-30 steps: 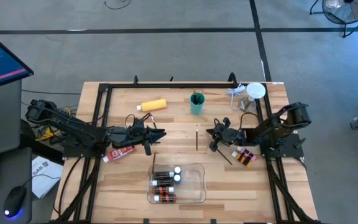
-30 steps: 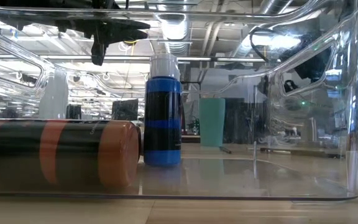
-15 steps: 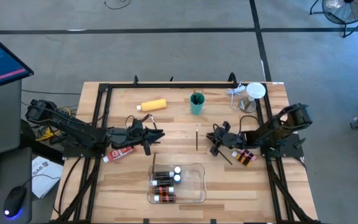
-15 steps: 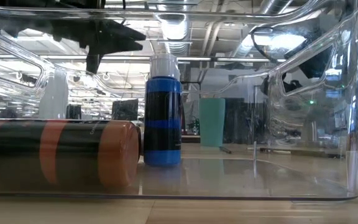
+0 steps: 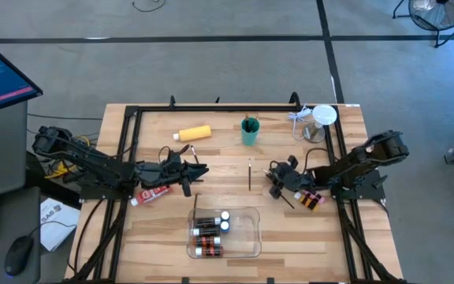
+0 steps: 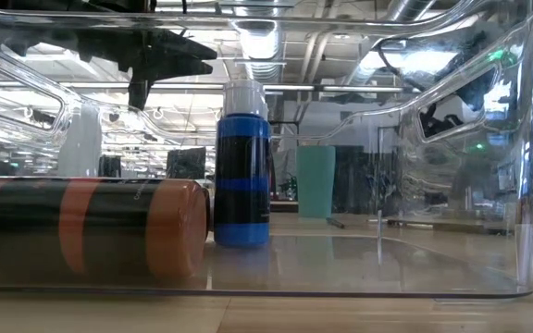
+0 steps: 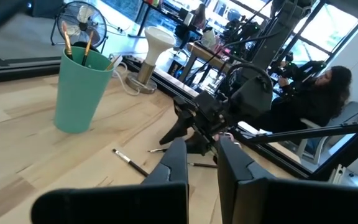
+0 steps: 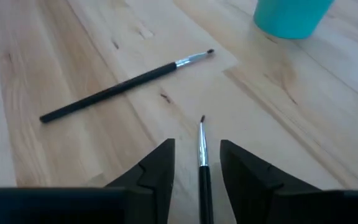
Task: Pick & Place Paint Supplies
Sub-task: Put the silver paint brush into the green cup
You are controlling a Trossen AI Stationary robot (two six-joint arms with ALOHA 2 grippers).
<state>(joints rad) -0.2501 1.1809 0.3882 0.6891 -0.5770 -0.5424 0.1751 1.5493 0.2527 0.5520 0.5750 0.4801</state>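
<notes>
My right gripper is open and low over the table, right of centre. Its fingers stand on either side of a thin dark brush without touching it. A second brush lies flat just to its left. My left gripper is open and holds nothing, hovering left of centre. A red tube lies below the left arm. Small bottles lie beside the right arm. The yellow bottle lies on its side near the far edge.
The clear tray sits at the near middle with several bottles, one orange-and-black lying and one blue upright. The teal cup holds brushes. A lamp-like white object stands at the far right corner. A person sits beyond the table.
My right gripper has moved a little toward the table's near edge and down toward the brush beside it, while its arm has swung outward to the right. The brushes, bottles and tray have stayed put.
</notes>
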